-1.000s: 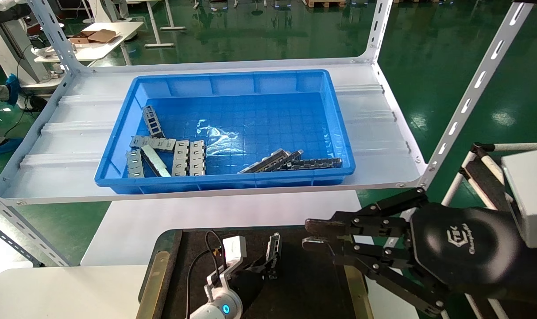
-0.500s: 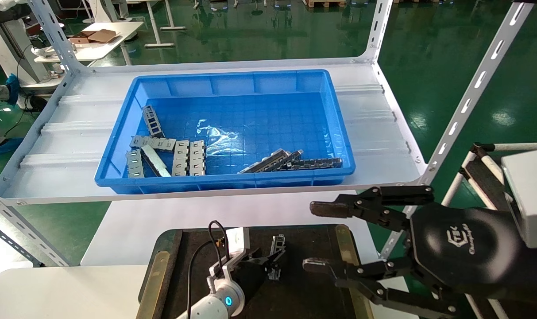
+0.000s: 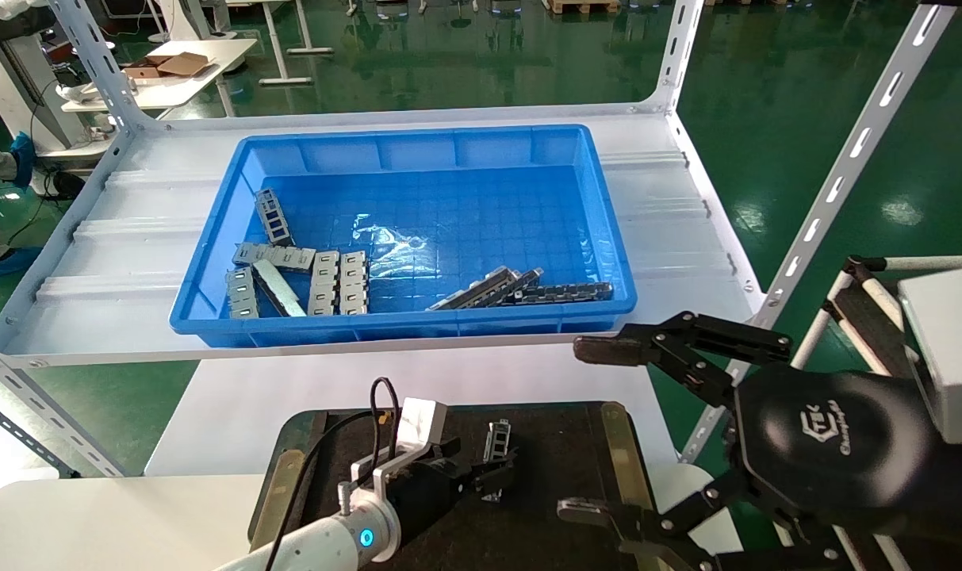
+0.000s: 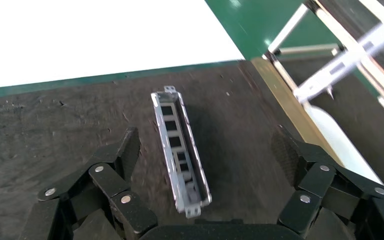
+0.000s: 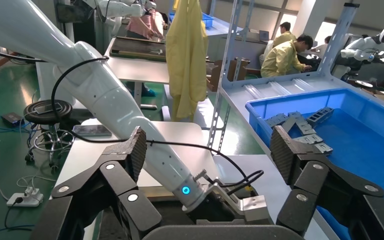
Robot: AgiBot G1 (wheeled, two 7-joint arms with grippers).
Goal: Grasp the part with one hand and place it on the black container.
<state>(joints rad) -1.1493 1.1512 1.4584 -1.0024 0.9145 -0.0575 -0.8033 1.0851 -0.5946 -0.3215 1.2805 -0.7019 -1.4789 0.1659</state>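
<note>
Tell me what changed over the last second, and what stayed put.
The left gripper opened, let go of the part and backed away; the part now lies on the black container. The right gripper spread its fingers wide. The blue bin and its contents did not move.

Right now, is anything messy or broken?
Nothing looks broken or spilled. The part lies flat on the black container, between the open fingers of the left gripper. Spare parts lie jumbled in the blue bin, some overlapping. The right gripper is open.
</note>
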